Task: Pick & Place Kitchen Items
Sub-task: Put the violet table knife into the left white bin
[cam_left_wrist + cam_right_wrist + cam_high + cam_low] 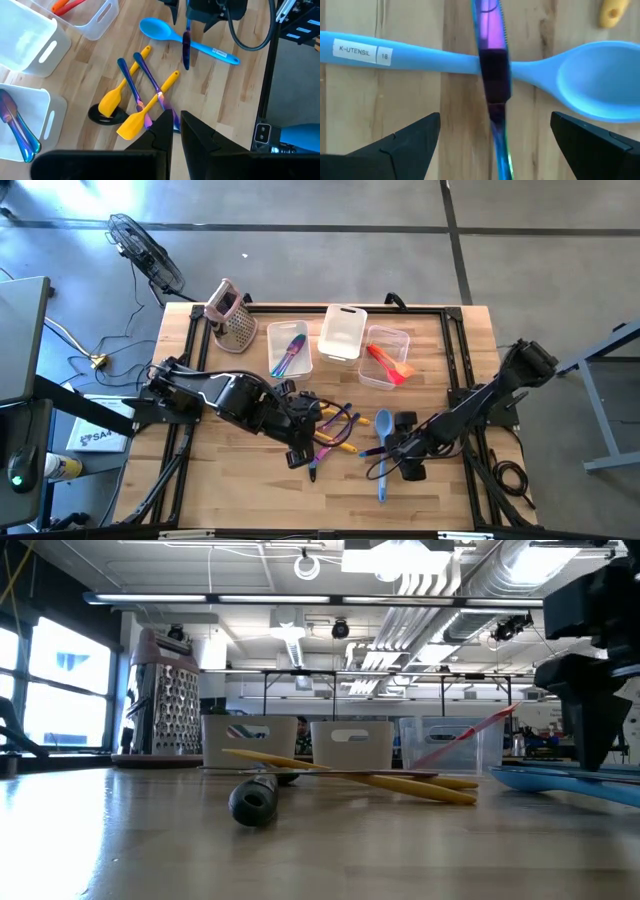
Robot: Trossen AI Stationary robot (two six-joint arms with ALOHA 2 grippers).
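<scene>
A light-blue spoon (pixel 445 60) lies on the table, and a slim purple iridescent utensil (pixel 492 75) rests crosswise on its handle. My right gripper (pixel 495 140) hangs open just above them, pointing down, with one finger on each side of the purple utensil and touching neither thing. It also shows as my right gripper (pixel 392 450) in the high view. Two yellow spatulas (pixel 117 97) and some iridescent utensils (pixel 145 75) lie crossed in a pile. My left gripper (pixel 173 127) is shut and holds nothing, well above that pile.
Three tubs stand at the far edge. One tub (pixel 290 350) holds iridescent utensils, a white tub (pixel 342 332) is beside it, and a clear tub (pixel 387 357) holds red and orange spatulas. A pink-topped grater (pixel 231 315) stands far left. A black-handled utensil (pixel 255 802) lies near the front.
</scene>
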